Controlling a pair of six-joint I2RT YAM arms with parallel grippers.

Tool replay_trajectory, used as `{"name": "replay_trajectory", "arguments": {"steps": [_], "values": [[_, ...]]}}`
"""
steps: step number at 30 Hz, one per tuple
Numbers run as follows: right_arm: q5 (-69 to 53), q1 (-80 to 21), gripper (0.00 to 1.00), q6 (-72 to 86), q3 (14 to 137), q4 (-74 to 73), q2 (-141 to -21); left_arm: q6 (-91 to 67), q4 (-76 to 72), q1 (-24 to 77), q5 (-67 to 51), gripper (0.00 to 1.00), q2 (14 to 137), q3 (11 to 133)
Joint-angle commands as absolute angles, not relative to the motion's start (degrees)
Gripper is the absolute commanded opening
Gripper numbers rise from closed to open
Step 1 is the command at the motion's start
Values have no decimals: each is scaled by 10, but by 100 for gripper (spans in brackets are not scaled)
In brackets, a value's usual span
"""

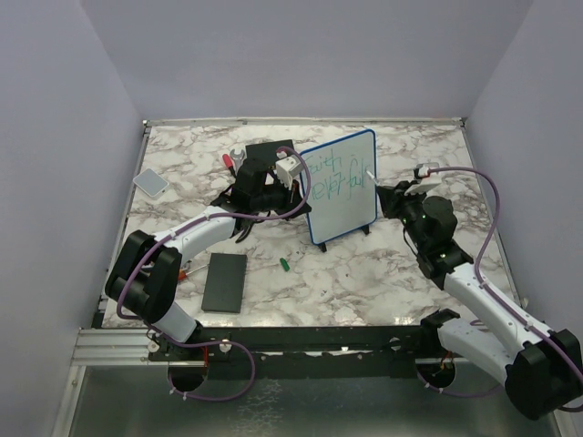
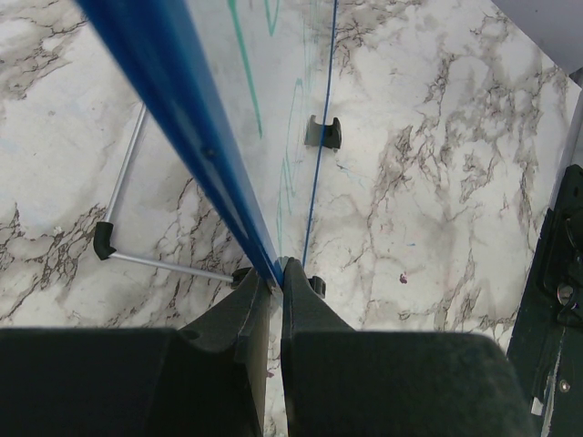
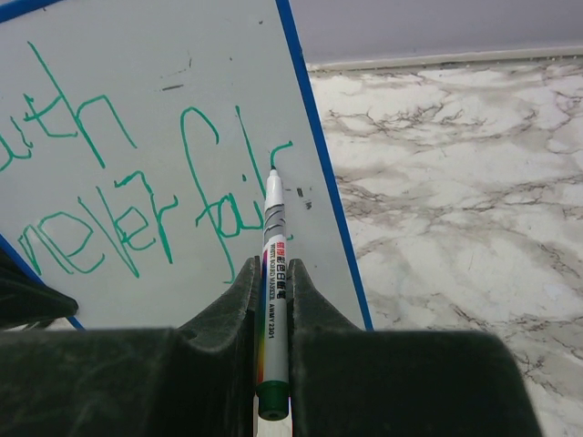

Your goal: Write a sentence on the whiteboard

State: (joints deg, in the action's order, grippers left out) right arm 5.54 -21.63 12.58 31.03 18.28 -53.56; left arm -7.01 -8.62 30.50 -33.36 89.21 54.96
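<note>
Looking from above, we saw the whiteboard (image 1: 342, 187) standing upright on the marble table (image 1: 383, 282), a little behind the middle and between the two arms. Its white face was turned toward the right arm.

The left gripper (image 2: 276, 271) was at the left edge of the board. In the left wrist view its two fingers were pressed together on the blue frame (image 2: 173, 100), so it was clamped on the whiteboard. A thin wire stand (image 2: 127, 177) showed behind the board.

The right gripper (image 3: 273, 266) was closed around a marker (image 3: 274, 228), which stood between the fingers with the tip pointing up to the board. The tip was at the white face, at the end of a green stroke close to the right side of the frame, and it seemed to touch there.

The sentence (image 3: 118, 214) was in thin green letters on two lines. We could read "uth" on the upper line and something like "never fai" on the lower line. The left part of it was outside the right wrist view.

On the table in front of the board lay a small green cap (image 1: 285, 264), and left of it, near the left arm, a flat black slab (image 1: 225, 281). A grey pad (image 1: 151, 182) lay well apart at the far left.
</note>
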Motion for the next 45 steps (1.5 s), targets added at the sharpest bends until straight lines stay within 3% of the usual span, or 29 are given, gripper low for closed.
{"name": "replay_trajectory", "arguments": {"steps": [1, 17, 45], "values": [[47, -216, 1, 144, 288, 153, -525, -52, -40, 308, -318, 0, 902, 549], [120, -216, 1, 153, 288, 120, -530, -52, -40, 308, -318, 0, 898, 548], [47, -231, 1, 168, 261, 89, -508, -54, -40, 308, -315, 0, 896, 548]]}}
